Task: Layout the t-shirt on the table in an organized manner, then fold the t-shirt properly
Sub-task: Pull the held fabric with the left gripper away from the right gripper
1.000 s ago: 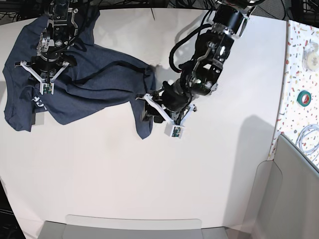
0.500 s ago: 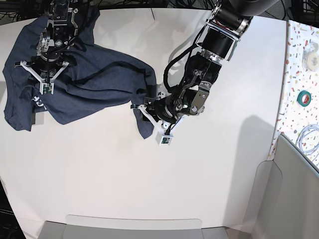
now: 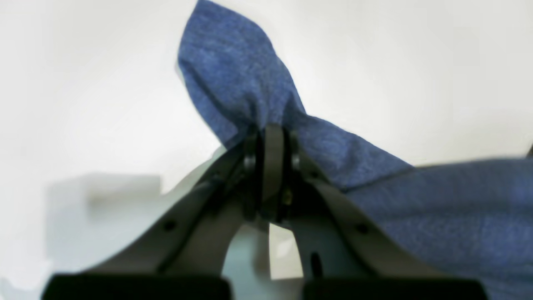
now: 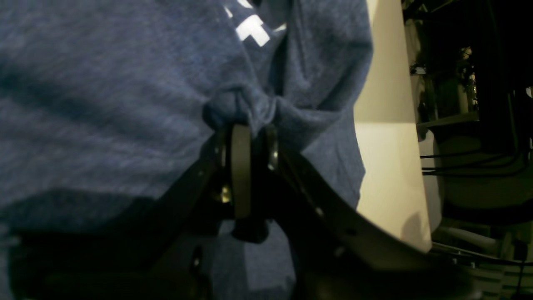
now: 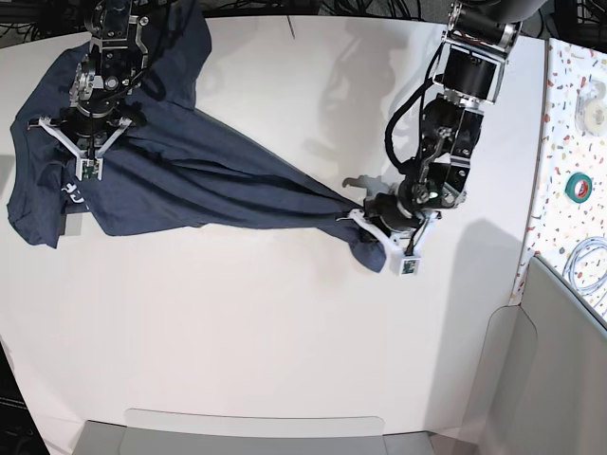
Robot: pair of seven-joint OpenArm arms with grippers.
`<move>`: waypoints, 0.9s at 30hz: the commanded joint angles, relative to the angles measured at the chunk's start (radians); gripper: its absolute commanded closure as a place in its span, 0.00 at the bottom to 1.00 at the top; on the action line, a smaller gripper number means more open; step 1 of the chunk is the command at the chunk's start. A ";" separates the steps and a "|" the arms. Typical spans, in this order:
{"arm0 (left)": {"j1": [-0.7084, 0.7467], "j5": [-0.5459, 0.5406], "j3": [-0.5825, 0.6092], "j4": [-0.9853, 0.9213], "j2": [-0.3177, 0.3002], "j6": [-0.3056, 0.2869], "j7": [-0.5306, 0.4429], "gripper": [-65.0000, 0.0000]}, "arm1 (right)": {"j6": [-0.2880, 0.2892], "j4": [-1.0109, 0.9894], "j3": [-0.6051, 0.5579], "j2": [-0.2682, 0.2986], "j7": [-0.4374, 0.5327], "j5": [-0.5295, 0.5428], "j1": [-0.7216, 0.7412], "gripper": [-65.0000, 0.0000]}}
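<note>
Across the far left part of the white tabletop [image 5: 285,332] the dark blue t-shirt [image 5: 142,175] lay stretched out, its bulk bunched at the far left corner and one long drawn-out portion running right and slightly nearer, toward the middle of the tabletop. Creases ran along that stretched portion. A short tail of cloth hung past the pinch point and rested on the tabletop.

At the right end of the stretch, the left gripper [image 5: 365,220] had its fingers [image 3: 272,158] pressed fully together on a corner of the t-shirt [image 3: 250,83], the fabric gathering into a twist right at the tips and fanning out beyond them, as the left wrist view showed. Bare tabletop [image 3: 416,62] lay behind the cloth in that view.

Over the far left bulk, the right gripper [image 5: 87,133] also had its fingers [image 4: 241,166] closed, nipping a small fold of the t-shirt [image 4: 104,104]; the right wrist view showed a knot of blue cloth bulging just above the tips and a scrap of white lettering [image 4: 252,31] farther up. The tabletop's edge [image 4: 387,146] ran beside the shirt there.

Off to the right, a narrow speckled surface [image 5: 574,133] carried a green roll of tape [image 5: 579,185], well apart from the t-shirt.
</note>
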 commanded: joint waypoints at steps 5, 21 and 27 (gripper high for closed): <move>0.069 0.029 -0.077 0.006 -0.052 0.023 0.019 1.00 | -0.010 0.016 0.003 0.012 0.015 -0.017 0.008 1.00; 0.200 0.029 -0.079 0.155 -0.069 0.023 0.022 1.00 | -0.014 0.242 0.004 -0.020 0.015 -0.132 -0.044 1.00; 0.223 0.029 -0.179 0.236 -0.060 0.023 0.027 1.00 | -0.007 0.276 0.003 -0.025 0.015 -0.190 -0.086 1.00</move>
